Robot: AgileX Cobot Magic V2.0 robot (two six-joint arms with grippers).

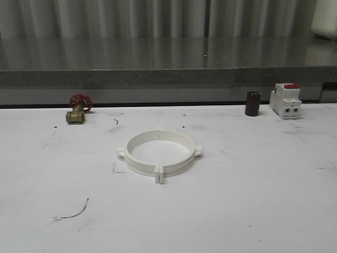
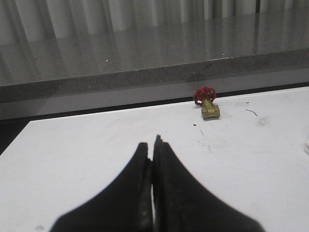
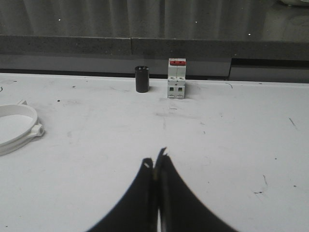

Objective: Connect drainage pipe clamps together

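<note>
The two white drainage pipe clamps (image 1: pixel 159 153) lie flat mid-table, their end tabs meeting front and back so they form one closed ring. A curved part of that ring (image 3: pixel 19 126) with one side tab appears in the right wrist view. My left gripper (image 2: pixel 153 145) is shut with nothing in it, hovering over bare table well short of the ring. My right gripper (image 3: pixel 155 160) is also shut and empty, over the table to the ring's right.
A brass valve with a red handwheel (image 1: pixel 78 109) sits at the back left, also seen from the left wrist (image 2: pixel 207 103). At the back right stand a dark cylinder (image 1: pixel 253 103) and a white circuit breaker with red top (image 1: pixel 285 100). A grey stone ledge (image 1: pixel 168 74) borders the table's far edge.
</note>
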